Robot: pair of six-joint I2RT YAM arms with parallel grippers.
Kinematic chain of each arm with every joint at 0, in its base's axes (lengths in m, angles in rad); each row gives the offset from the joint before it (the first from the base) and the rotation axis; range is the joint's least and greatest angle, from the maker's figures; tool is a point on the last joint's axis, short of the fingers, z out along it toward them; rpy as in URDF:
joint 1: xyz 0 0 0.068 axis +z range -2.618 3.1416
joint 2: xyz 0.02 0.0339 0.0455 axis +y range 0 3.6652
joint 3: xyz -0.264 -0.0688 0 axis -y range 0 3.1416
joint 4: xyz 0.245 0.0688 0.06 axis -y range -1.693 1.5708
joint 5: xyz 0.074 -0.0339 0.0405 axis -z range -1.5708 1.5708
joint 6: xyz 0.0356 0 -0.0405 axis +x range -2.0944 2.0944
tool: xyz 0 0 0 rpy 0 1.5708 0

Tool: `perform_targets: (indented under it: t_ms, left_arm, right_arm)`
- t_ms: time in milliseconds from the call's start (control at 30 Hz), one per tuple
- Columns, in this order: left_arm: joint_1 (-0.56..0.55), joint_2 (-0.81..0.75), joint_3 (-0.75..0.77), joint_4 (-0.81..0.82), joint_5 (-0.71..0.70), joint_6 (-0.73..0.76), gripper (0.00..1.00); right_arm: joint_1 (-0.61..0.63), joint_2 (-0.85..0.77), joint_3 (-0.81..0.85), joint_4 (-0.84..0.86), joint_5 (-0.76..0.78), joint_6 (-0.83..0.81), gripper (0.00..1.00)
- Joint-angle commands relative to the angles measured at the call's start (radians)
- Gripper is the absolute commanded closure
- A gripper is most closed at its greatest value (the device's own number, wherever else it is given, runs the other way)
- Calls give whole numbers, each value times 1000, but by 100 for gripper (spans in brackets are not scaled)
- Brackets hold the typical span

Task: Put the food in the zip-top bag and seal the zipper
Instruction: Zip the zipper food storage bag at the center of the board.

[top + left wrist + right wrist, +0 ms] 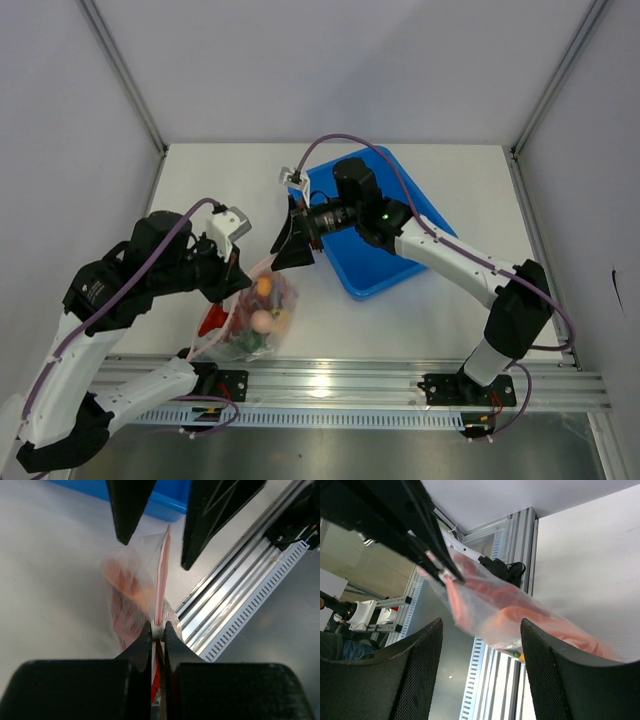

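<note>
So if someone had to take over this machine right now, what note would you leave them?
Left end effector: shut on the zipper partway along, towards its far end.
Right end effector: open, fingers either side of the zip-top bag, gripping nothing.
Food: inside the bag.
Done: food bagged.
Left: the strip still gapes open between the left gripper and the near end. Finish closing it.

Left end effector (158,631) pinches the zipper (162,575) of the zip-top bag (126,587)
</note>
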Motion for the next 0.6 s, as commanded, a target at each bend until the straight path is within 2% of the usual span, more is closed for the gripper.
perform_targets:
  t_ms: [0, 300, 367, 567]
  left_arm:
    - [4, 2, 30, 39, 72, 18, 99]
    - [5, 19, 38, 38, 124, 17, 99]
    - [5, 21, 35, 47, 136, 17, 99]
    - [5, 30, 38, 50, 165, 14, 99]
  right_arm:
    - [6, 30, 60, 50, 7, -23, 34]
    - [26, 1, 106, -30, 58, -120, 34]
    - [47, 2, 140, -89, 72, -150, 34]
    - [69, 27, 169, -151, -9, -195, 38]
